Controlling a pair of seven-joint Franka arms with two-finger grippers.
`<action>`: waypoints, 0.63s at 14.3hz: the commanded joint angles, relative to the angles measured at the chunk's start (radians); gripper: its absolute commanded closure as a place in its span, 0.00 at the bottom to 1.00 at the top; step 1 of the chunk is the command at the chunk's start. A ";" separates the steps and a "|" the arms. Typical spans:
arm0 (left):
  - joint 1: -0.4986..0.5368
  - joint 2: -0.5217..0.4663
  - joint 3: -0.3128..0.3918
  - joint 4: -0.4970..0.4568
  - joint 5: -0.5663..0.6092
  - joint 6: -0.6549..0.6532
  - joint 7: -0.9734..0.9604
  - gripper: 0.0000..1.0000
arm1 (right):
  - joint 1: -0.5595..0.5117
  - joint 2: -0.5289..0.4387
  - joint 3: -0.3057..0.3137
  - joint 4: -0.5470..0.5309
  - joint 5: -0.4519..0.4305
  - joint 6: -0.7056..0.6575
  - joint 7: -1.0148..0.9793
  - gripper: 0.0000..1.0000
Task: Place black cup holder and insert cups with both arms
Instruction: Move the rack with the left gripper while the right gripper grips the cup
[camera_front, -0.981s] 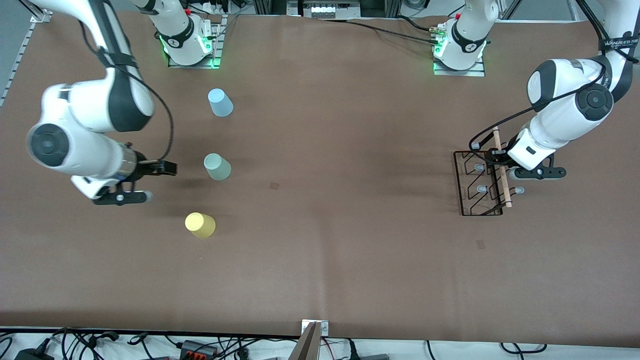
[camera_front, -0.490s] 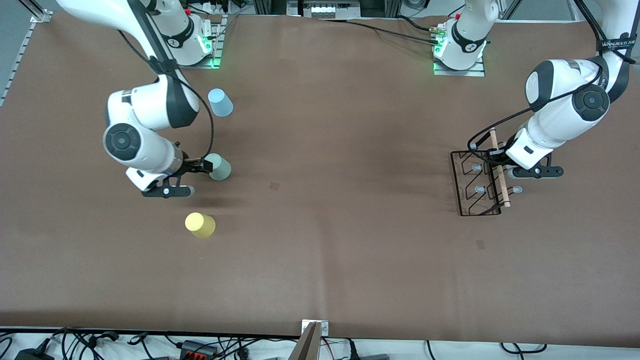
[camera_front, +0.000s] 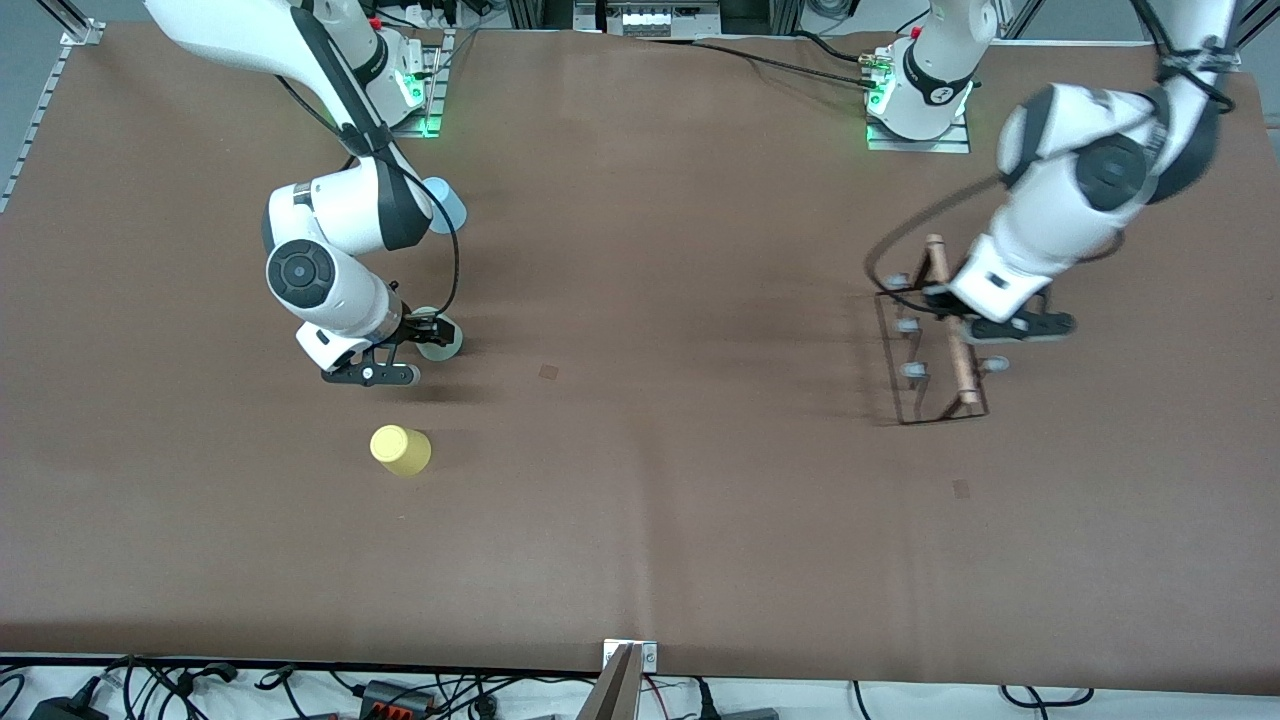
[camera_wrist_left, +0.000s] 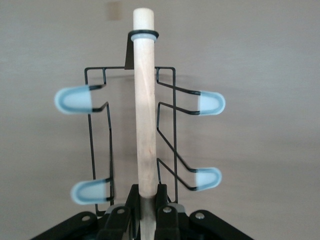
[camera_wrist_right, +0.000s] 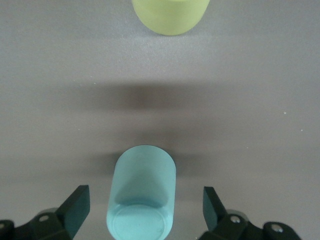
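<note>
The black cup holder (camera_front: 960, 368) hangs from its wooden rod (camera_wrist_left: 144, 100), lifted and blurred with motion over the left arm's end of the table. My left gripper (camera_front: 947, 302) is shut on the rod near its middle, as the left wrist view (camera_wrist_left: 148, 200) shows. The mint green cup (camera_front: 446, 346) stands toward the right arm's end. My right gripper (camera_front: 430, 336) is open, with a finger (camera_wrist_right: 75, 207) on each side of the mint cup (camera_wrist_right: 145, 190) and clear of it. The yellow cup (camera_front: 400, 450) stands nearer the front camera. The light blue cup (camera_front: 450, 208) is partly hidden by the right arm.
The yellow cup (camera_wrist_right: 170, 15) lies straight ahead of the right gripper's fingers. Brown table cover (camera_front: 650, 350) spans the space between the cups and the holder. Arm bases stand along the table's edge farthest from the front camera.
The right arm swung in and set its open fingers around the mint cup. The left arm lifted the holder and carried it toward the right arm's end and the bases.
</note>
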 joint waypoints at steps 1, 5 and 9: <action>0.003 0.024 -0.156 0.085 -0.017 -0.031 -0.152 0.99 | 0.001 -0.021 0.012 -0.055 0.006 0.047 0.039 0.00; -0.017 0.171 -0.327 0.247 -0.016 -0.031 -0.370 0.99 | 0.001 -0.016 0.012 -0.057 0.067 0.046 0.046 0.00; -0.168 0.343 -0.335 0.393 0.009 -0.020 -0.550 0.99 | -0.001 -0.015 0.012 -0.063 0.069 0.032 0.044 0.00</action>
